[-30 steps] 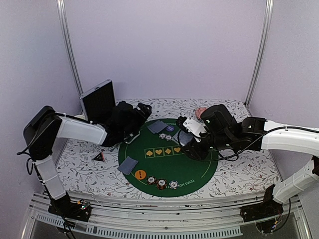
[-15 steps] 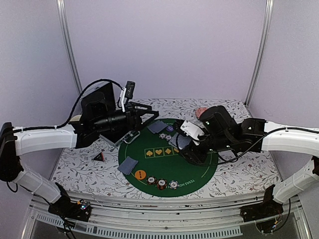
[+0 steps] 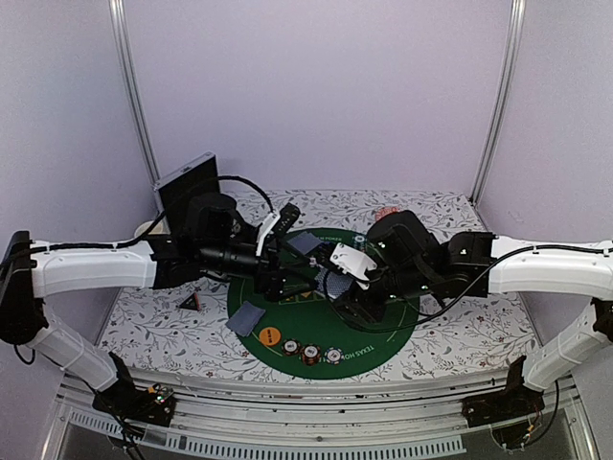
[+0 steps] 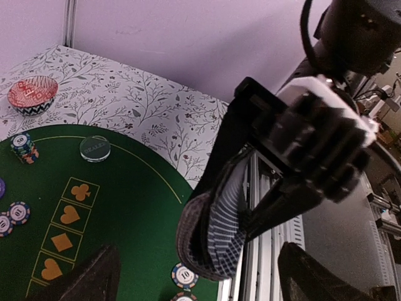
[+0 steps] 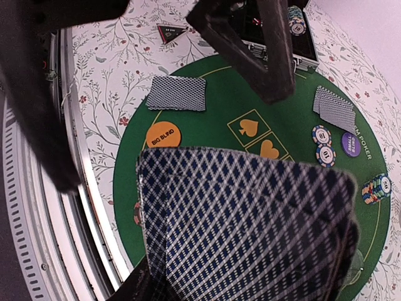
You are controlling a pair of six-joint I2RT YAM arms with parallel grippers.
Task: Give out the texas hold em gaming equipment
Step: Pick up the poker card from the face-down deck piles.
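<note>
Over the green mat (image 3: 316, 331) my right gripper (image 3: 332, 281) is shut on a fanned deck of blue-checked playing cards (image 5: 250, 226) (image 4: 213, 241). My left gripper (image 3: 299, 276) (image 4: 197, 260) is open, its fingers (image 4: 81, 276) standing either side of the deck's lower end without touching it. Dealt card pairs lie at the mat's near left (image 3: 246, 317) (image 5: 177, 93) and far side (image 3: 305, 243) (image 5: 335, 106). The orange disc (image 3: 270, 336), purple disc (image 5: 351, 143), pale disc (image 4: 95, 148), striped chips (image 3: 311, 354) and triangular marker (image 3: 191, 301) lie around them.
A black case (image 3: 187, 192) stands open at the back left, with chips (image 5: 294, 25) inside. A pink patterned dish (image 4: 32, 94) sits behind the mat. A chip stack (image 5: 376, 188) stands on the mat's far edge. The table's metal rail (image 3: 306, 398) runs along the front.
My left arm has swung from the case at the back left to the mat's middle, up to the deck. My right gripper has carried the deck a little left toward it.
</note>
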